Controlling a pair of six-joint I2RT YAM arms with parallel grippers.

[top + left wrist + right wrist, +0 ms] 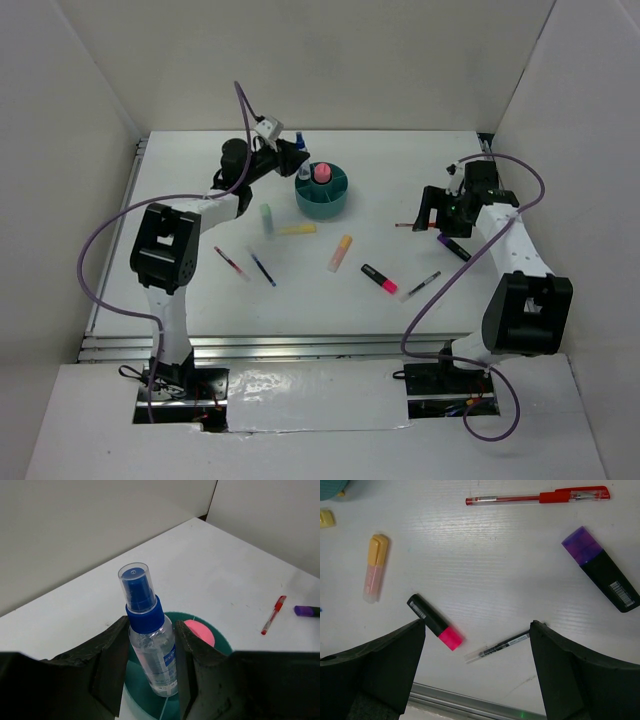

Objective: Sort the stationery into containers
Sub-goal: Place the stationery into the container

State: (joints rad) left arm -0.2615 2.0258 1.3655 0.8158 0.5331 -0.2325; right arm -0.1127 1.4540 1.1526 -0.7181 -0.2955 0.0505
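Note:
My left gripper (152,680) is shut on the blue-capped clear bottle (150,640), held upright with its base inside a compartment of the round teal organizer (221,643). A pink item (200,632) stands in the central cup. From above, the bottle (304,176) is at the organizer's (335,207) far left rim. My right gripper (477,670) is open and empty above a pink-and-black marker (435,622) and a black pen (500,645). A red pen (535,498), a purple marker (600,567) and an orange marker (375,567) lie nearby.
A green marker (267,219) and a yellow marker (297,229) lie just in front of the organizer. A red pen (231,263) and a blue pen (263,269) lie near the left arm. White walls enclose the table. A metal rail (470,702) runs along the near edge.

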